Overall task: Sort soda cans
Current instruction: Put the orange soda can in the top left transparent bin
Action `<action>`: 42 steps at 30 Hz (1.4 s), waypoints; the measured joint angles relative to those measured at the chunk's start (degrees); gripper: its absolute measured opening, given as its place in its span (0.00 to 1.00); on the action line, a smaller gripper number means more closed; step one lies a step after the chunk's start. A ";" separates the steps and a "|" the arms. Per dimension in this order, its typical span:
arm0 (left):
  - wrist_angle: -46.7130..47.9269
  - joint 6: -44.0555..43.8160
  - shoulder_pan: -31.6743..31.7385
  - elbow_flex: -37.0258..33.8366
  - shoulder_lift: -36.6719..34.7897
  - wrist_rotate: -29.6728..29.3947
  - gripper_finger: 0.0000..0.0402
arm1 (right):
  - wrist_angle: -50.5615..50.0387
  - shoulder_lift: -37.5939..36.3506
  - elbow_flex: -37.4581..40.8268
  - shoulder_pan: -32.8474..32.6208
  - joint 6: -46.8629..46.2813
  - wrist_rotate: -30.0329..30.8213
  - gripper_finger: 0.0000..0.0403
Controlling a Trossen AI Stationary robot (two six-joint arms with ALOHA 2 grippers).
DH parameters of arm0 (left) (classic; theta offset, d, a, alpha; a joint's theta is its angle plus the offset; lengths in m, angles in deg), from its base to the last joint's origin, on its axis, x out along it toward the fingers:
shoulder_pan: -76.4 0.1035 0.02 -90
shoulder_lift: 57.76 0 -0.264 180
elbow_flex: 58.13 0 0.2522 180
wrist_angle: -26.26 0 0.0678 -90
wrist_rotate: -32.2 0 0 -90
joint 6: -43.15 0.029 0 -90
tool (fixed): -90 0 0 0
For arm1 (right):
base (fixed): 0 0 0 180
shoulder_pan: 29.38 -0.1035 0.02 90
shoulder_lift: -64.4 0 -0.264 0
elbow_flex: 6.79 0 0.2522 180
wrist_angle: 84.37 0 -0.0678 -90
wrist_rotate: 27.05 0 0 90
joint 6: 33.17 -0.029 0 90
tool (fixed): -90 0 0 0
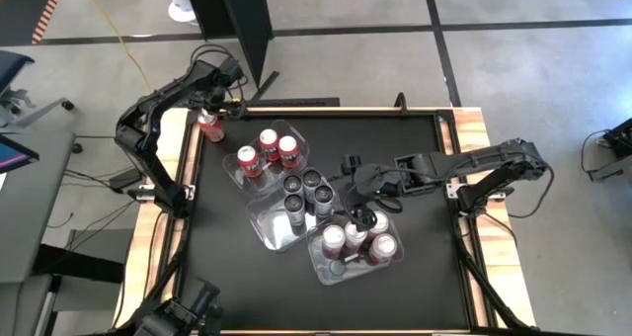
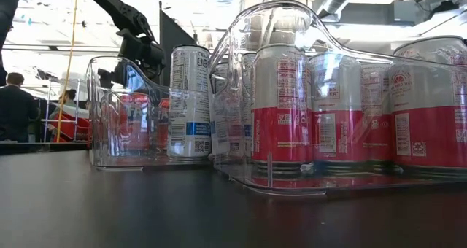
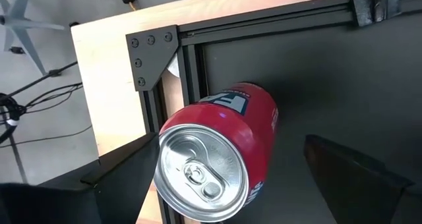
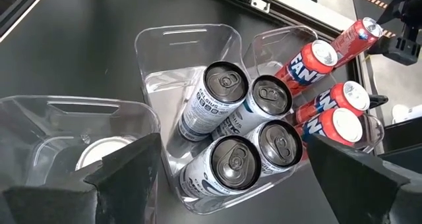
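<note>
A red soda can [image 3: 221,151] stands upright on the black mat at the table's far left corner [image 1: 209,126]. My left gripper [image 3: 241,184] is open around it from above, one finger on each side. Its far tub [image 1: 265,154] holds three red cans [image 4: 330,85]. The middle tub [image 4: 191,46] holds several white-and-dark cans [image 4: 237,128]. The near tub [image 1: 357,245] holds several white-and-red cans [image 2: 292,109]. My right gripper [image 4: 241,184] hangs open above the middle and near tubs [image 1: 357,181], with nothing between its fingers. My left gripper has one finger [image 3: 128,178] close beside the red can's top rim [image 3: 163,165]; I cannot tell whether they touch. Its other finger [image 3: 356,178] stands clearly apart from the can. The fingers slant down from above, and the can stands on the mat.
The three clear tubs sit in a diagonal row across the mat's middle. A wooden border with a metal corner bracket [image 3: 148,53] runs right beside the red can. Bare black mat lies on the near left [image 1: 247,277] and far right [image 1: 395,138]. People stand in the room beyond [image 2: 14,106].
</note>
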 joint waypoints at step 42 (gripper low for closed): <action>14.07 9.94 -1.76 10.74 6.45 -2.97 0.88 | 2.00 0.09 0.00 0.13 3.53 -0.20 0.99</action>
